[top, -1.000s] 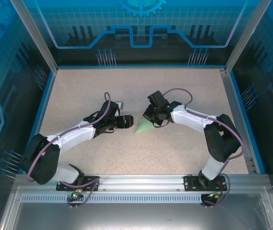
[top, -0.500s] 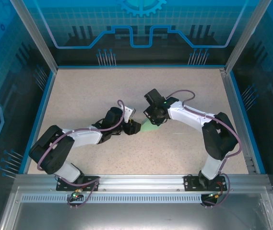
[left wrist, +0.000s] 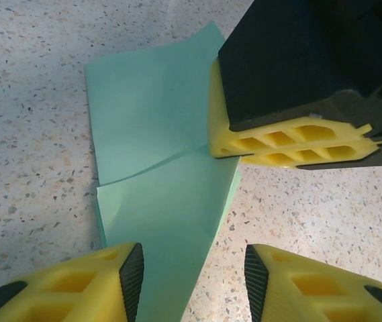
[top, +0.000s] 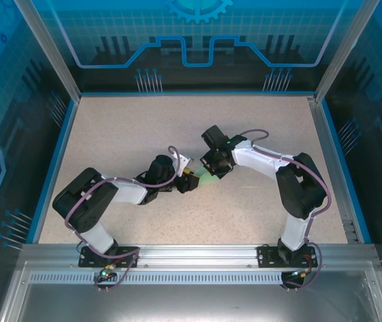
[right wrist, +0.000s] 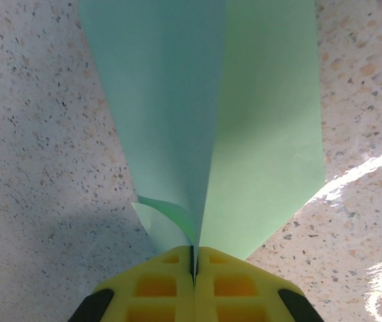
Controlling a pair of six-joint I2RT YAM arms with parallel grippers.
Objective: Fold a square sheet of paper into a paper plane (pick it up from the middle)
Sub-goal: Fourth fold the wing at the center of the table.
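Observation:
The square sheet of paper (top: 208, 179) is pale mint green and folded into a pointed paper plane shape near the table's middle. My right gripper (right wrist: 193, 263) is shut on its centre crease, and two wings (right wrist: 258, 127) spread away from the closed yellow pads. From the left wrist, the folded paper (left wrist: 157, 168) lies on the table with the right gripper's fingers (left wrist: 291, 142) clamped at its right edge. My left gripper (left wrist: 194, 282) is open. Its narrow end runs between the jaws, close to the left pad (left wrist: 131, 278). In the top view the left gripper (top: 189, 182) is close to the right gripper (top: 216, 166).
The speckled beige tabletop (top: 144, 127) is ringed by a blue rim and tall transparent walls (top: 50, 114). An aluminium rail (top: 197, 258) at the near edge carries both arm bases. Both forearms reach inward and almost touch over the centre.
My left arm has reached right to the paper's pointed end, and its jaws have narrowed. The right gripper stayed shut on the paper, shifting slightly left.

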